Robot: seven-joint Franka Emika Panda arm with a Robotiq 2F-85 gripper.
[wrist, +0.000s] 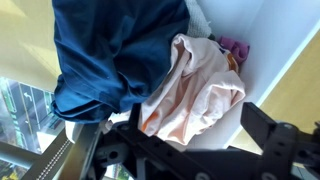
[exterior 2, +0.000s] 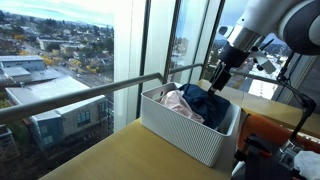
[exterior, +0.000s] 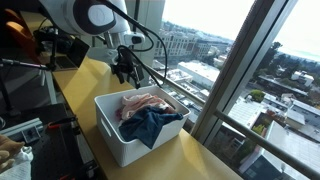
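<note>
A white bin [exterior: 118, 135] [exterior 2: 180, 130] stands on the yellow tabletop by the window. In it lie a pale pink cloth [exterior: 145, 102] [exterior 2: 176, 99] [wrist: 200, 85] and a dark blue cloth [exterior: 152, 124] [exterior 2: 208, 104] [wrist: 115, 50], bunched side by side. My gripper [exterior: 124, 76] [exterior 2: 218, 80] [wrist: 195, 115] hangs just above the bin's end over the clothes, open, its black fingers [wrist: 262, 125] spread wide with nothing between them. In the wrist view the pink cloth lies directly under the jaws. A small purple item [wrist: 232, 47] peeks out beside the pink cloth near the bin wall [wrist: 268, 35].
The yellow table [exterior: 88, 80] [exterior 2: 120, 155] runs along tall windows with a metal railing [exterior 2: 85, 93] and a slanted frame [exterior: 235, 70]. Dark equipment and cables [exterior: 25, 55] sit behind the arm, and more gear lies at the table end [exterior 2: 290, 150].
</note>
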